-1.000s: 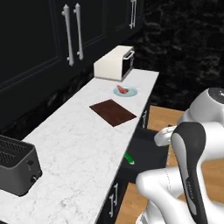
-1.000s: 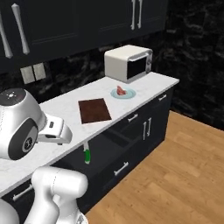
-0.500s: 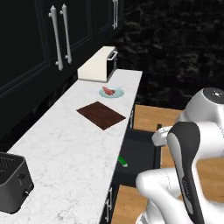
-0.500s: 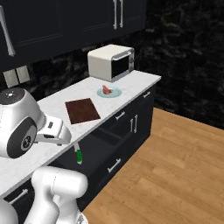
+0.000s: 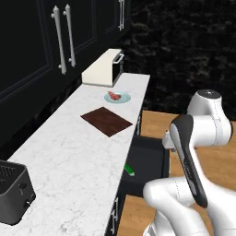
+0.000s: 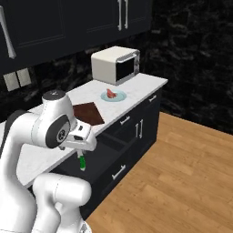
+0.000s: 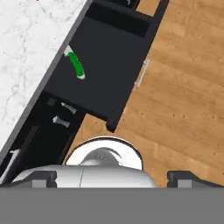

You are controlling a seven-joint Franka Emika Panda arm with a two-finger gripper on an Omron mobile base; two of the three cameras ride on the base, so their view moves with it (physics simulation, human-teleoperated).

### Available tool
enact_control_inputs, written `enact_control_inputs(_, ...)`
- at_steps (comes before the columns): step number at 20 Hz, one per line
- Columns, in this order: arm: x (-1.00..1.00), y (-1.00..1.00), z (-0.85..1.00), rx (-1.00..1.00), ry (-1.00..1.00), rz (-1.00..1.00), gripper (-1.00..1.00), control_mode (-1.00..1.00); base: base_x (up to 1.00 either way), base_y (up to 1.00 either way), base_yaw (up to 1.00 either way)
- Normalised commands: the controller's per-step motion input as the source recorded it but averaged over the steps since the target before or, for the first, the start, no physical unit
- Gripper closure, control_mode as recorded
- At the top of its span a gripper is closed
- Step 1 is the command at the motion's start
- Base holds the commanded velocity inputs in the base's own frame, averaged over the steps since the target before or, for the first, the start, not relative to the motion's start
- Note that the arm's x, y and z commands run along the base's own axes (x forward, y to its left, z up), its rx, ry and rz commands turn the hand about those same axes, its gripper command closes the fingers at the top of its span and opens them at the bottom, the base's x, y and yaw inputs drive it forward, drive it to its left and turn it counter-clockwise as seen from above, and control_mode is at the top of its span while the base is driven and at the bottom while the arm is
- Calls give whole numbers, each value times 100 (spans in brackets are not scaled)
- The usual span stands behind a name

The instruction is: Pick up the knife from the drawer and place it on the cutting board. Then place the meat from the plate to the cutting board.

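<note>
The knife (image 7: 76,65), green-handled with a short pale blade, lies in the open dark drawer (image 7: 109,83) close under the counter edge. It also shows as a green spot, the knife (image 5: 129,170) and knife (image 6: 82,162). My gripper (image 7: 113,178) hangs well above the drawer, open, its fingertips (image 7: 43,178) far apart with nothing between them. On the counter lies the reddish-brown cutting board (image 5: 107,121), also cutting board (image 6: 89,113). Just beyond it the meat (image 5: 114,96) rests on the pale plate (image 5: 123,99); the right base view shows the same meat (image 6: 111,93) and plate (image 6: 119,97).
A white microwave (image 6: 115,65) stands at the counter's far end and a black toaster (image 5: 13,197) at its near end. The drawer's silver handle (image 7: 142,72) juts out over the wooden floor (image 7: 188,78). Tall cabinet doors (image 5: 64,39) hang above the white marble counter (image 5: 60,152).
The whole picture has shifted in both base views, so the base has turned to the right. The knife still lies in the open drawer and the gripper stays open.
</note>
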Motion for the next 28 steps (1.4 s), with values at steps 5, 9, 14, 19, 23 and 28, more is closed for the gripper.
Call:
enact_control_inputs(5, 77, -46, -65, 0, 22, 3, -100, -100, 0, 0, 0)
enact_control_inputs(9, 85, -18, -67, 2, 15, -4, -100, -100, 0, 0, 0)
enact_control_inputs(14, 86, -1, -60, 0, 14, -12, -100, -100, 0, 0, 0)
enact_control_inputs(19, 56, -19, -56, 0, 7, -6, -100, -100, 0, 0, 0)
enact_control_inputs(23, 31, -53, -53, 0, 7, 0, -100, -100, 0, 0, 0)
enact_control_inputs(28, 40, -11, -40, 0, 3, -1, -100, -100, 0, 0, 0)
